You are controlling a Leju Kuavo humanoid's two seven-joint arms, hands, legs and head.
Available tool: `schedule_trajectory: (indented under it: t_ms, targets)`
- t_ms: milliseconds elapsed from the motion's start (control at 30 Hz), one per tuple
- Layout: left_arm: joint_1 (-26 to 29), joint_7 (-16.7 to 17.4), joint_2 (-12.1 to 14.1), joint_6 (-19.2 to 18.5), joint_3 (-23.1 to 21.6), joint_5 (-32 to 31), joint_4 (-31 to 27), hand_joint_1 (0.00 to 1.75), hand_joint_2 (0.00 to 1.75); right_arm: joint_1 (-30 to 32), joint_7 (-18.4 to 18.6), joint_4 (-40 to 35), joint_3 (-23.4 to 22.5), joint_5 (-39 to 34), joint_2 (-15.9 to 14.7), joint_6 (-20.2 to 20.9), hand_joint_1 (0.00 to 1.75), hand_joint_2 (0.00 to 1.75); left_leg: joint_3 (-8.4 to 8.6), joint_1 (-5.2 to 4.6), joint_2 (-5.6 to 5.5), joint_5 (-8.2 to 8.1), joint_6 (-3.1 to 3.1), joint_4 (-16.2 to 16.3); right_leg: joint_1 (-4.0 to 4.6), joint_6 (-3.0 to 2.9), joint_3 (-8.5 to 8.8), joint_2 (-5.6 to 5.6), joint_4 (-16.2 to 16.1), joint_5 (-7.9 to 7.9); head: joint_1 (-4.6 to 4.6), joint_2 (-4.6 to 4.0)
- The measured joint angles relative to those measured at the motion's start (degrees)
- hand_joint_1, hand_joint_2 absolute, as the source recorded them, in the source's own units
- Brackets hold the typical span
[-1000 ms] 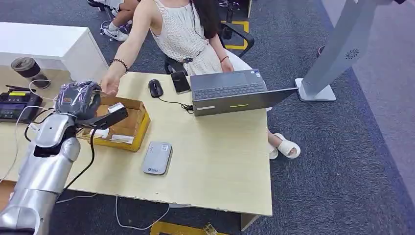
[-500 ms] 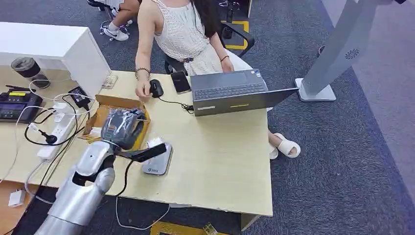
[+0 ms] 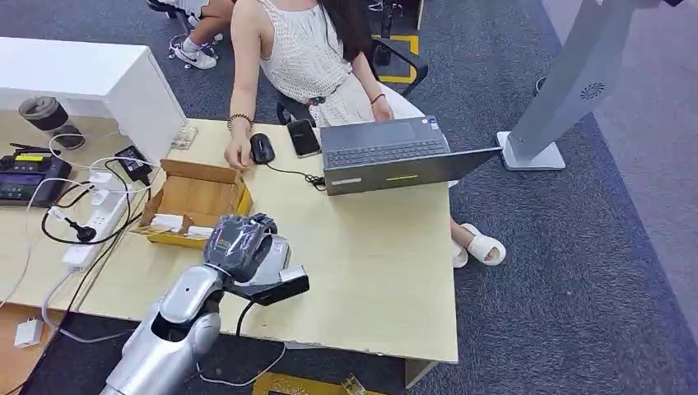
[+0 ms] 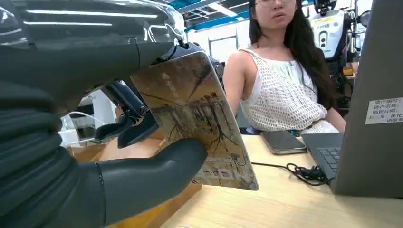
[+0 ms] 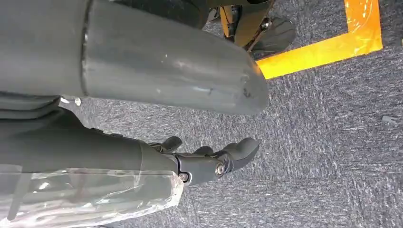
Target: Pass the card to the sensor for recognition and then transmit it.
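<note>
No text legible. White sticker (image 4: 384,110) on the laptop (image 4: 375,118) back carries printed characters, too small to read. Card (image 4: 199,118) in left hand (image 4: 95,142) shows a picture with unreadable lettering near one edge. Round emblem (image 3: 591,90) on the grey stand (image 3: 568,82), no words.

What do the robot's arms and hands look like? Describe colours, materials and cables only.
The left arm is silver, jointed metal with a black cable alongside. The left hand is dark grey under clear plastic wrap, with a ribbed grey cover. The right hand has dark grey fingers and similar wrap.
</note>
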Motion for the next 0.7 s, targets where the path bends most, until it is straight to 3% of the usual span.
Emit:
schedule_trajectory:
  t_ms: [367,700]
  targets:
    - [-0.8,6.0,-1.7,-9.3,0.0,-2.1,6.9,1.75,1.75,0.0,0.4,0.0,-0.6,-0.2,0.0,0.0,0.00,0.00,0.00,-0.02,0.00,0.00,0.01,0.0,0.00,0.00,0.00,0.00,0.0,0.00,0.00,0.00]
    - [-3.7,8.5,-2.7,-12.4,-0.4,-3.6,12.7,1.75,1.75,0.0,1.3,0.0,-1.2,0.1,0.0,-0.2,0.00,0.00,0.20,-0.01,-0.06,0.00,0.00,0.0,0.00,0.01,0.23,-0.07,0.0,-0.01,0.00,0.00]
